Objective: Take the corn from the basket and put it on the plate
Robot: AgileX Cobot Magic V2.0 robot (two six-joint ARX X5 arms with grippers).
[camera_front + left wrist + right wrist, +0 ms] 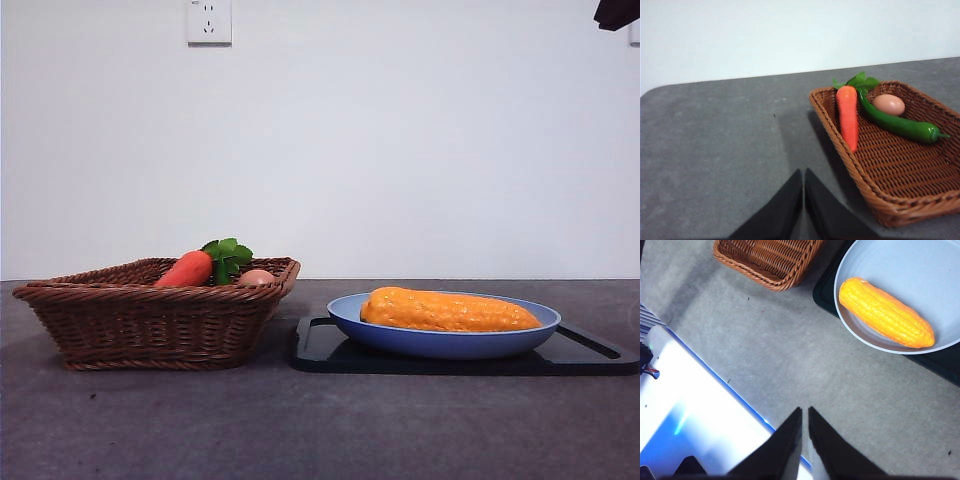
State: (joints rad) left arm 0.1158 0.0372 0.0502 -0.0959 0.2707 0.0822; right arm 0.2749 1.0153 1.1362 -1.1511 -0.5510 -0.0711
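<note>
While corn (886, 313) lies on plate (920, 270), clear ahead of right gripper (805, 412); both grippers' jaws closed, empty; risk judged slight: cob rolling on plate.

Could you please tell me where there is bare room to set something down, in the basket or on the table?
The basket's near half is bare weave. Its far end is crowded: carrot, green pepper and egg. Bare table runs in front of basket and tray. The corn fills only part of the plate.

Corn (448, 310): orange-yellow cob, bumpy kernels, lying flat on its side in the plate, apparently tapering at one end.
Plate (440, 342): round, shallow, light blue.
Basket (150, 320): brown woven wicker, rectangular, flared sides, beside the plate.
</note>
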